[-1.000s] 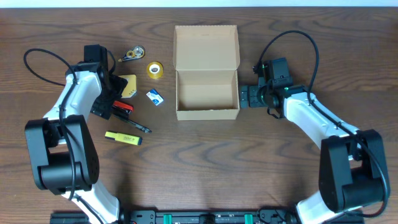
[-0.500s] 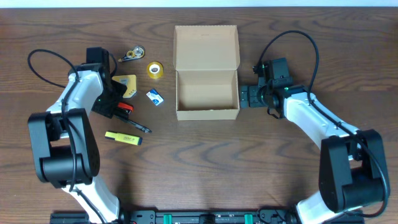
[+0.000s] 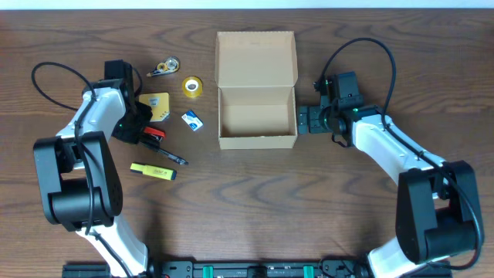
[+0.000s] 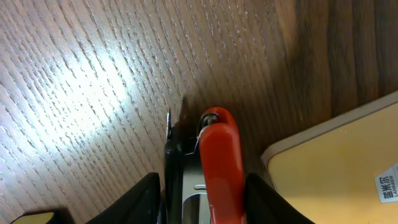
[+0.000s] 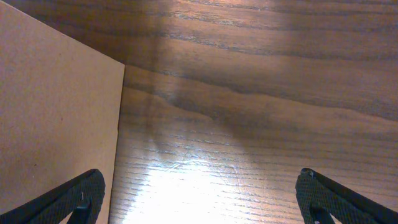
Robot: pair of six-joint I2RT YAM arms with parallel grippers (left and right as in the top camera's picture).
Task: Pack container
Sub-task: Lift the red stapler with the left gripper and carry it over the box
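While the container [image 3: 257,116] sits open, nothing inside, left claw [image 4: 202,205] straddles red stapler [image 4: 221,168], right claw [image 5: 199,205] spread, empty.

Dark wood table [image 3: 255,201]: open cardboard box [image 3: 257,117], tape roll [image 3: 192,86], yellow highlighter [image 3: 153,171], red stapler [image 3: 152,133]

Container [image 3: 257,116] mid-table, tape roll [image 3: 192,86] left, marker [image 3: 153,171] front-left
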